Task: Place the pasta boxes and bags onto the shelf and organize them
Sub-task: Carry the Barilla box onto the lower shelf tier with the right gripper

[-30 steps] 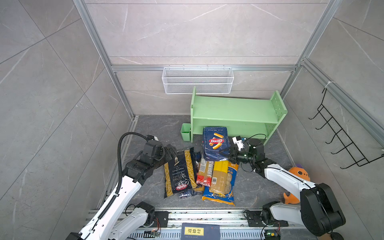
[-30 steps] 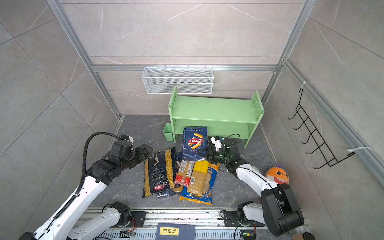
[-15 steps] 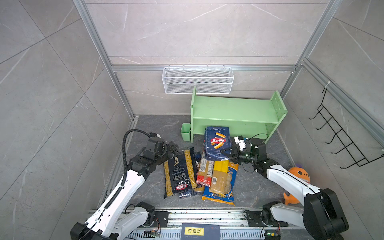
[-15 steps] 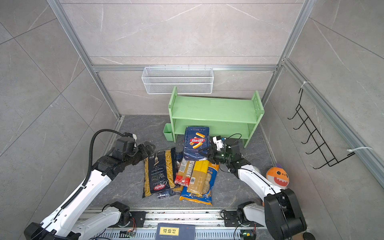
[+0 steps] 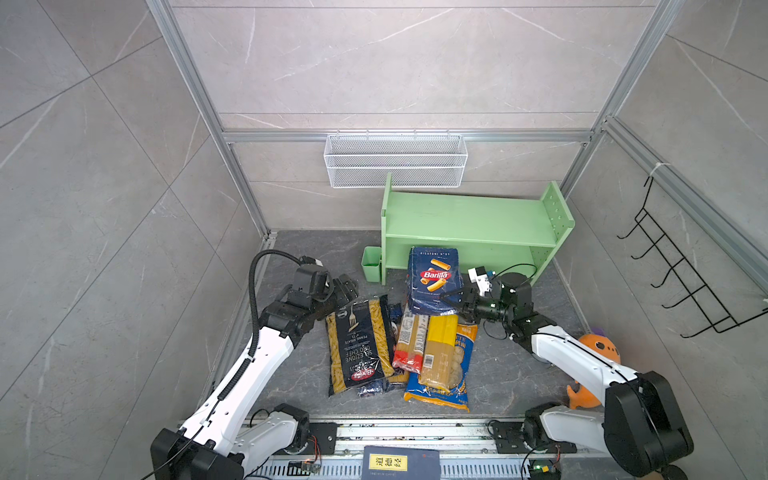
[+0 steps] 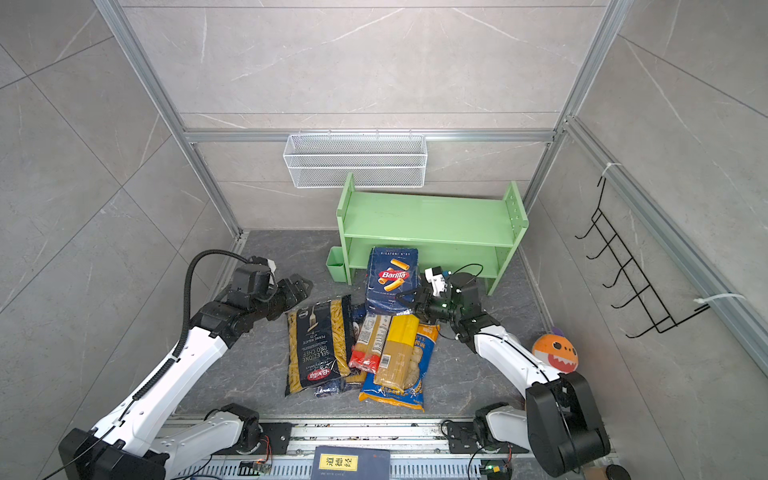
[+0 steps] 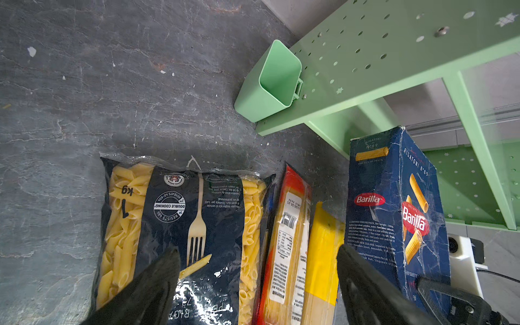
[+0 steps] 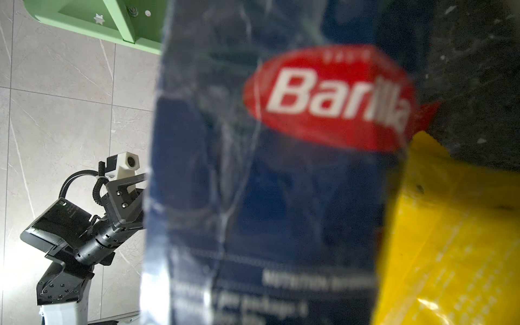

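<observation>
right end effector (image 5: 456,301) seemingly pinches pasta box (image 5: 432,270) edge, before shelf (image 5: 469,216).

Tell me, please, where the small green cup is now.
In both top views the small green cup sits against the left end panel of the green shelf, beyond the black penne bag.

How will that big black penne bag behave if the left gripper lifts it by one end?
Probably floppy: the black penne bag is loose pasta in thin film, so it may sag and shift. Likely heavy for a one-end pinch; its label reads 1 kg. The glossy, crinkled film looks slippery for the open left gripper.
</observation>
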`<state>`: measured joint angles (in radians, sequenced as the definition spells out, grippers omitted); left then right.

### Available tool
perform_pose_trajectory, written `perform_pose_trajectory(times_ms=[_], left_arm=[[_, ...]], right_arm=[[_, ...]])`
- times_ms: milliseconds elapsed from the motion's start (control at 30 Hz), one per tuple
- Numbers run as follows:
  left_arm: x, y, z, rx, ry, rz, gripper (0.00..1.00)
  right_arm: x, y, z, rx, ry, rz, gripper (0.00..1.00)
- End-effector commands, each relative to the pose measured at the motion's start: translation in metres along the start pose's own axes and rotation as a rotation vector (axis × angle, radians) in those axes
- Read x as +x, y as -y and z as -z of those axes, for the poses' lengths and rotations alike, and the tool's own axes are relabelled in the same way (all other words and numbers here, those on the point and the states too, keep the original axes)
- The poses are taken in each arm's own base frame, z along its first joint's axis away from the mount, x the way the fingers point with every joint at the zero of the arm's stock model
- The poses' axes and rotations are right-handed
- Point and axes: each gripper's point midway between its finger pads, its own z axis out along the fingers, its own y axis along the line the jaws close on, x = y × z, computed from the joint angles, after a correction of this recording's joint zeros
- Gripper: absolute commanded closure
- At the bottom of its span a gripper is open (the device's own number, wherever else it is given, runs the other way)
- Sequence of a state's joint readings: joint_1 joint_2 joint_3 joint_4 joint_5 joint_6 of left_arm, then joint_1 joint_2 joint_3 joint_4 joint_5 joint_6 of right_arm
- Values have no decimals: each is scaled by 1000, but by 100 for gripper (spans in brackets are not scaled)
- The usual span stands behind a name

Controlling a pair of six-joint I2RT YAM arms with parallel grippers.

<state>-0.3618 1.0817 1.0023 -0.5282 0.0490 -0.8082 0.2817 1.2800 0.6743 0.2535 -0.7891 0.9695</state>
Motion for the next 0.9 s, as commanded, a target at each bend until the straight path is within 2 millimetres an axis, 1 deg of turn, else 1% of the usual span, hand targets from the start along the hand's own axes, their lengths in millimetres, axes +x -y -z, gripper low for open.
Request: perform_pose_trajectory(times_ms=[0,233,533,767,867], left_arm=[[-16,19,4,65,25,-34,11],[-26,16,6,72,29,-27,11],[-37,11,7,85,34,-9,11],[-46,3,8,90,38,12,11],[-49,-2,8,90,39,25,11]], right_arm=[[-40,-68,5,-186,116,237,61],[-56,-63,-9,-213,145,224,61],[-79,-65,-25,-225,159,232,61],[-95,-64,-39,-231,164,238,60],[-101,-63,-45,-246,166,206,60]])
